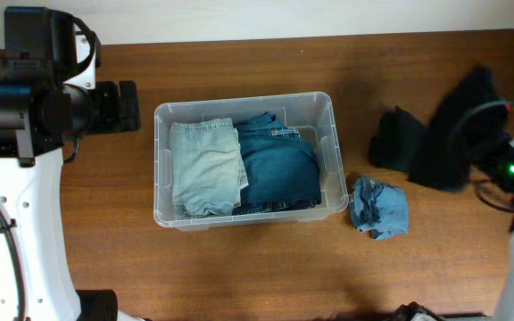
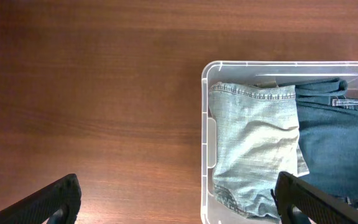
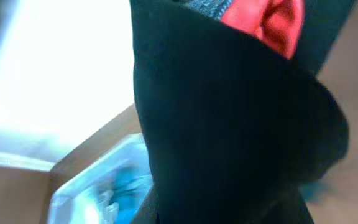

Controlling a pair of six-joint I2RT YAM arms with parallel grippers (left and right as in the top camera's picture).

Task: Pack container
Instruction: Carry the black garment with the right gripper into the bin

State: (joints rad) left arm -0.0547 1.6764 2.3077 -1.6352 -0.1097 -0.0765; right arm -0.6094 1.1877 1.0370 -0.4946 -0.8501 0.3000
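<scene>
The clear plastic container (image 1: 158, 165) stands mid-table and holds a folded light denim piece (image 1: 203, 165) on the left and dark blue jeans (image 1: 279, 165) on the right. My left gripper (image 1: 128, 105) is open and empty over bare table left of the container. The left wrist view shows its spread fingers (image 2: 176, 190), the container's rim (image 2: 205, 124) and the light denim (image 2: 253, 143). A black garment (image 1: 458, 125) hangs lifted at the right, gripped by my right arm (image 1: 513, 168). It fills the right wrist view (image 3: 229, 124) and hides the fingers.
A second black cloth (image 1: 398, 138) lies on the table right of the container. A crumpled light blue denim piece (image 1: 380, 208) lies by the container's front right corner. The container shows blurred in the right wrist view (image 3: 98, 186).
</scene>
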